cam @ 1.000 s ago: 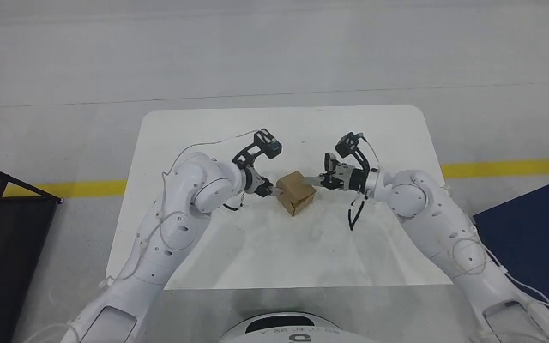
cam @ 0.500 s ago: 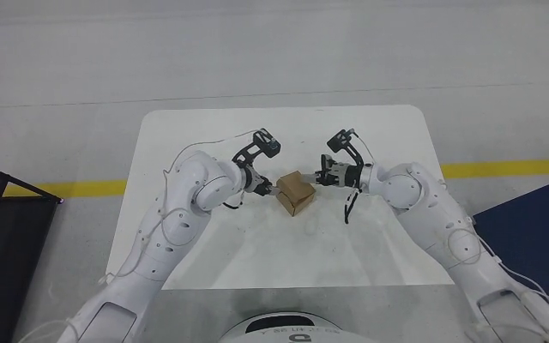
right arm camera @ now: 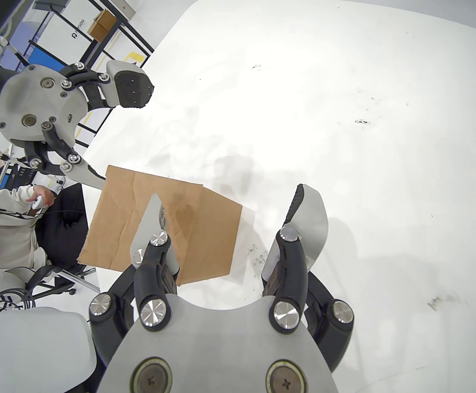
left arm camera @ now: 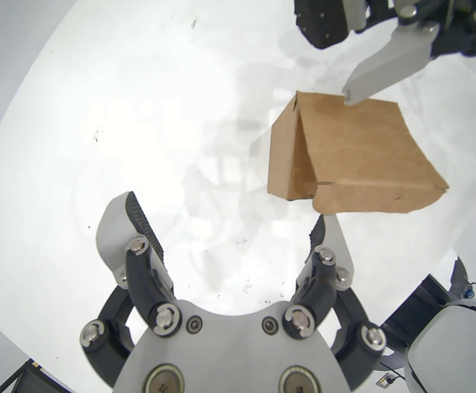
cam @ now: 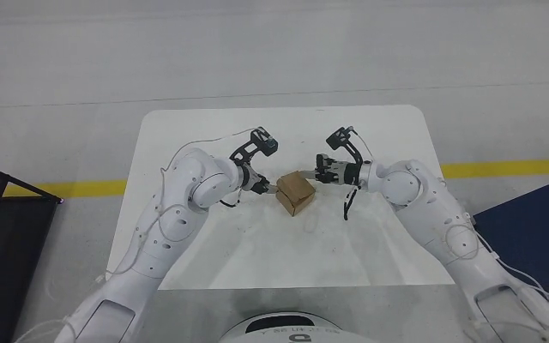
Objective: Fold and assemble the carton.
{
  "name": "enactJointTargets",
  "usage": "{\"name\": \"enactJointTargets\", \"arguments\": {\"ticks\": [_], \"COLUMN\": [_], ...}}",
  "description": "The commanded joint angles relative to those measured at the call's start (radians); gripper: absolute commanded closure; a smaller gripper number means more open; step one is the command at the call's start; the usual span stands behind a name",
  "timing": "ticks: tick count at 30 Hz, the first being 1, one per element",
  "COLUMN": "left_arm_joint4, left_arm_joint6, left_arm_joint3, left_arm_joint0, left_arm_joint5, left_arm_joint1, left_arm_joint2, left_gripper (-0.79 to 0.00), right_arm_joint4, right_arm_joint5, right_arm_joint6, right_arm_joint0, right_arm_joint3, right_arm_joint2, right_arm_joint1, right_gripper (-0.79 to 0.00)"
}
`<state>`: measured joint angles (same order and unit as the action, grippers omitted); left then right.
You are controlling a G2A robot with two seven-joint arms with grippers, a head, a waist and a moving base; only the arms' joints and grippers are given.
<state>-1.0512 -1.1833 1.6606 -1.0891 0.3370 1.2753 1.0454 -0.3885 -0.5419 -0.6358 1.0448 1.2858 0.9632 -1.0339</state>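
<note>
A small brown carton (cam: 295,192) lies near the middle of the white table (cam: 197,257), partly folded, with a loose flap on the side facing my left gripper. My left gripper (cam: 266,188) stands open just beside it. In the left wrist view (left arm camera: 227,216), one fingertip (left arm camera: 320,227) sits at the edge of the carton's (left arm camera: 357,160) flap. My right gripper (cam: 318,176) is open on the opposite side. In the right wrist view (right arm camera: 230,204), one finger (right arm camera: 152,216) lies over the carton's (right arm camera: 115,219) top and the other stands beside it over the table.
White tabletop stretches on all sides of the carton, widest toward the near edge (cam: 300,287). A black frame (cam: 21,223) stands on the floor off the table's left side. Shelving (right arm camera: 93,26) stands off the table's left side.
My right gripper has moved in toward the carton, and one finger now reaches over its top. The left gripper and the carton have hardly shifted.
</note>
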Motion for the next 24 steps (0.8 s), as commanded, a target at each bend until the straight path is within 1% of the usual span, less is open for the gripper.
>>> {"name": "enactJointTargets", "arguments": {"ticks": [1, 5, 9, 14, 24], "left_arm_joint4": [0.006, 0.024, 0.047, 0.053, 0.059], "left_arm_joint6": [0.005, 0.026, 0.046, 0.057, 0.055], "left_arm_joint3": [0.022, 0.058, 0.065, 0.041, -0.023], "left_arm_joint0": [-0.022, -0.059, -0.065, -0.032, 0.043], "left_arm_joint5": [0.026, 0.059, 0.069, 0.051, 0.026], "left_arm_joint1": [-0.008, -0.022, -0.027, -0.024, -0.015], "left_arm_joint2": [0.021, 0.069, 0.083, 0.051, -0.016], "left_gripper": [-0.785, -0.785, -0.785, -0.785, -0.785], "right_arm_joint4": [0.0, -0.001, -0.003, -0.009, 0.0], "right_arm_joint5": [0.001, 0.005, 0.01, 0.011, 0.009], "right_arm_joint6": [-0.003, -0.007, -0.011, -0.009, -0.028], "right_arm_joint0": [-0.002, -0.007, -0.012, -0.014, -0.022], "right_arm_joint3": [-0.002, -0.005, -0.009, -0.011, -0.025], "right_arm_joint2": [-0.001, -0.006, -0.011, -0.014, -0.015], "right_arm_joint1": [-0.001, -0.004, -0.008, -0.011, -0.016], "right_gripper": [-0.61, -0.616, -0.619, -0.6, -0.591]}}
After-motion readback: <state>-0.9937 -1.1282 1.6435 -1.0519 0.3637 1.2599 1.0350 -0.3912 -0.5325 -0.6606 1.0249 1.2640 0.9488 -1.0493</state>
